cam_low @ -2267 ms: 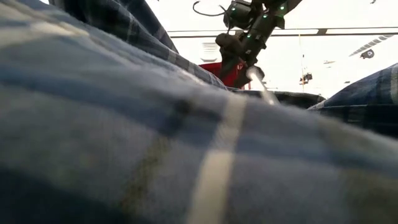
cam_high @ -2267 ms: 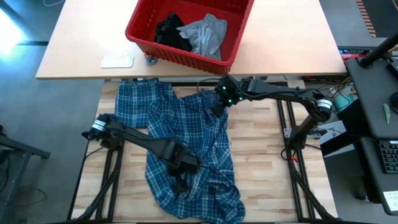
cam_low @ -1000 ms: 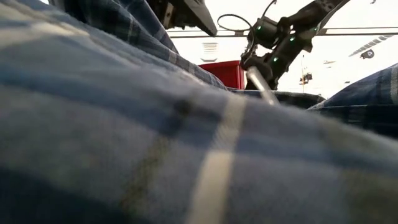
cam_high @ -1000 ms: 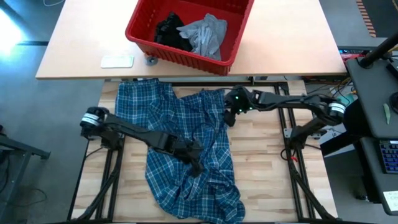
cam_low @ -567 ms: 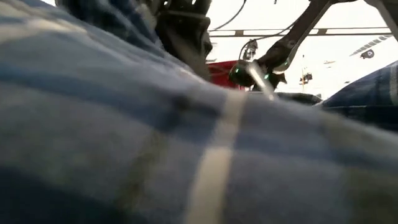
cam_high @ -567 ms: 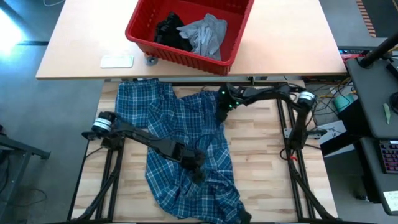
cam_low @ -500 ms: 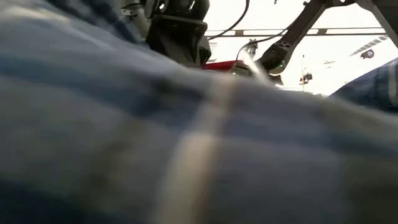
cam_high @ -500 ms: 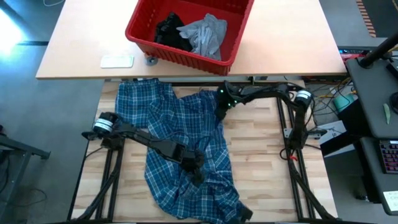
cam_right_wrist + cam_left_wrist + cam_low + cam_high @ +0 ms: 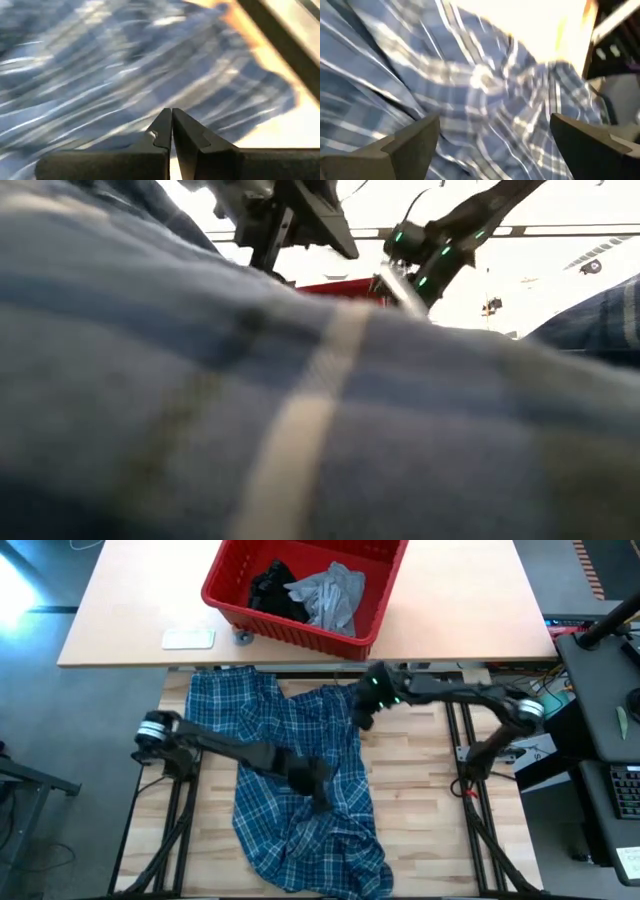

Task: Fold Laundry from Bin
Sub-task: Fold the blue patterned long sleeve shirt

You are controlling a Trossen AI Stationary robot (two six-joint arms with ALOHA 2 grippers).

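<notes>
Plaid shirt point(image 9: 300, 780), crumpled, spread across the table point(image 9: 420, 810) from far edge to near edge; left gripper point(image 9: 318, 788) above its middle, fingers spread; right gripper point(image 9: 360, 718) at its far right edge, fingers pressed together; bin point(image 9: 300, 585) beyond, holding grey T-shirt point(image 9: 330, 595) and black garment point(image 9: 272, 588).

Your high view looks straight down on the plaid shirt point(image 9: 300, 775) and the red bin point(image 9: 300, 585). Your low view sits at tabletop height, nearly buried in the same shirt point(image 9: 300, 430), facing the bin point(image 9: 335, 286). Both wrist views hang close over that plaid cloth.
</notes>
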